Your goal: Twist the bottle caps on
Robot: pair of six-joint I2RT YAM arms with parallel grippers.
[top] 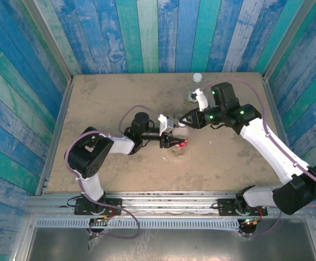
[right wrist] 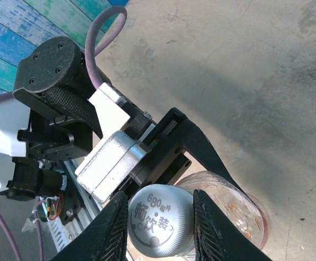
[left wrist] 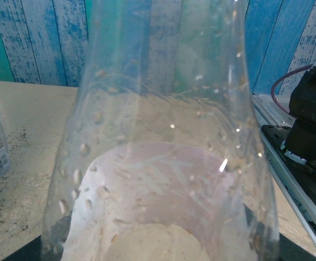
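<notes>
Top external: bottle [top: 179, 147] stands about the middle of the table [top: 109, 103], a little toward the near edge. The left gripper [top: 172, 142] is clamped on it from the side. In the left wrist view its clear wall is right against the lens, with droplets inside.

Right wrist: right gripper [right wrist: 159, 211] hangs over the bottle neck, both ribbed pads pressed to the sides of the cap [right wrist: 160, 225]. I read that as a grasp. The cap sits on the mouth; I cannot tell whether the threads have caught.

Risks, my judgement:
- cap slightly off level, so it cross-threads and jams
- thin bottle wall may turn or buckle in the left jaws under torque, wasting the twist
- pads may slip on the smooth cap rim
- second bottle [top: 193, 97], greenish label, stands just behind the right wrist; a wrist roll could knock it over
</notes>
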